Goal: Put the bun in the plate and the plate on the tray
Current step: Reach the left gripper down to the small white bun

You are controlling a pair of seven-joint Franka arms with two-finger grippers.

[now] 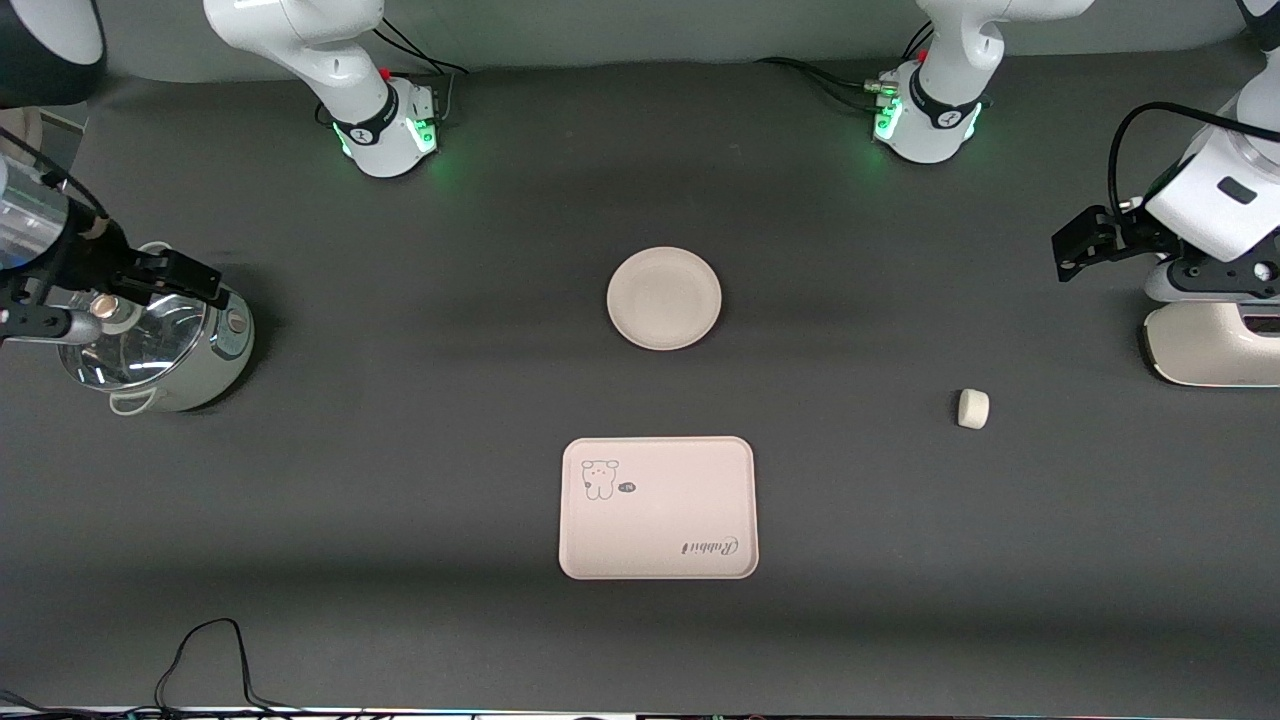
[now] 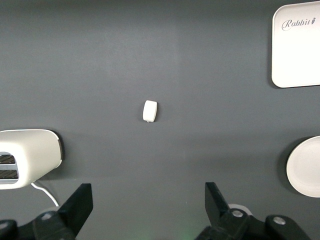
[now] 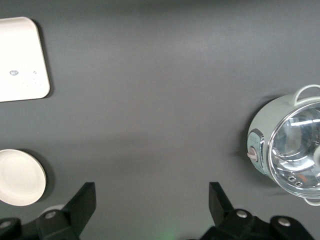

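At the right arm's end of the table, right gripper hangs over a glass-lidded pot, fingers spread, nothing held; that arm waits. Mid-table: plate empty, tray nearer the front camera than it, well apart, also empty. Toward the left arm's end, the bun lies alone on the mat. Left gripper sits above a white toaster, released, empty. No step started, by my read. Next: left arm drops over the bun, straddles it, pinches gently.
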